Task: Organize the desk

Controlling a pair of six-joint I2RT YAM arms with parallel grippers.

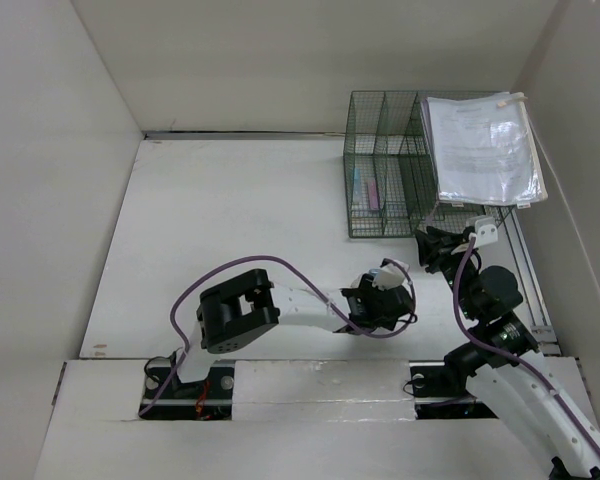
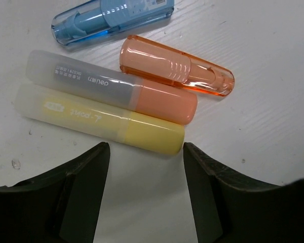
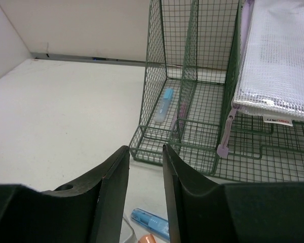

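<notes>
The white desk [image 1: 230,220] holds a group of pens under my left gripper [image 1: 383,290]. In the left wrist view my left gripper [image 2: 146,152] is open and empty. It hangs just short of a yellow highlighter [image 2: 101,119]. Beside that lie a grey-and-orange highlighter [image 2: 116,91], a clear orange pen [image 2: 175,66] and a clear blue pen [image 2: 111,17]. My right gripper [image 1: 435,245] is by the rack's front edge. In its wrist view, my right gripper [image 3: 145,148] has its jaws a narrow gap apart with nothing between them. The blue pen [image 3: 151,223] shows below it.
A dark green wire-mesh rack [image 1: 385,165] stands at the back right. It holds a blue pen [image 3: 163,105] and a pink item [image 1: 373,195] in its left slots. A clear mesh pouch with papers [image 1: 485,150] leans in its right side. White walls bound the desk.
</notes>
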